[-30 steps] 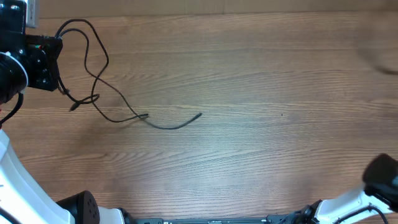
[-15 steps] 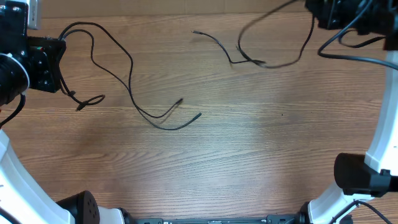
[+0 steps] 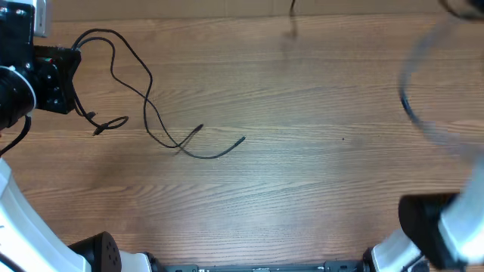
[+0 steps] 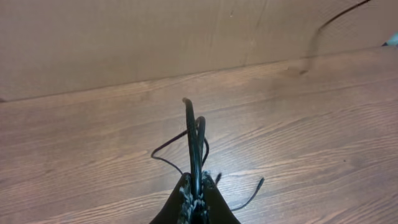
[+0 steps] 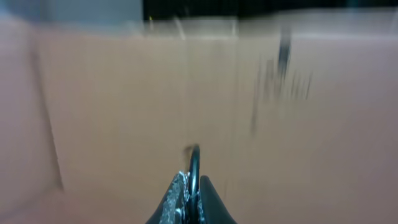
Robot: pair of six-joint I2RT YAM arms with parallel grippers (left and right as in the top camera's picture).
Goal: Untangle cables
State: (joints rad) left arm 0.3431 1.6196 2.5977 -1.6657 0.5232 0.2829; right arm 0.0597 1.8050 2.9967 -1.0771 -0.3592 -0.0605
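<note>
Left tool (image 4: 194, 193) is clamped shut on one cable (image 3: 144, 98) that loops across the desk (image 3: 302, 189). The right tool (image 5: 189, 196) is pinched on a second cable (image 5: 194, 158), all blur. Whipping around like that, it could slip free or land re-tangled.

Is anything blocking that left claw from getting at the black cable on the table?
Nothing visible stands in the way. The left claw is shut on the cable, and the rest of it trails loosely across the wooden table.
</note>
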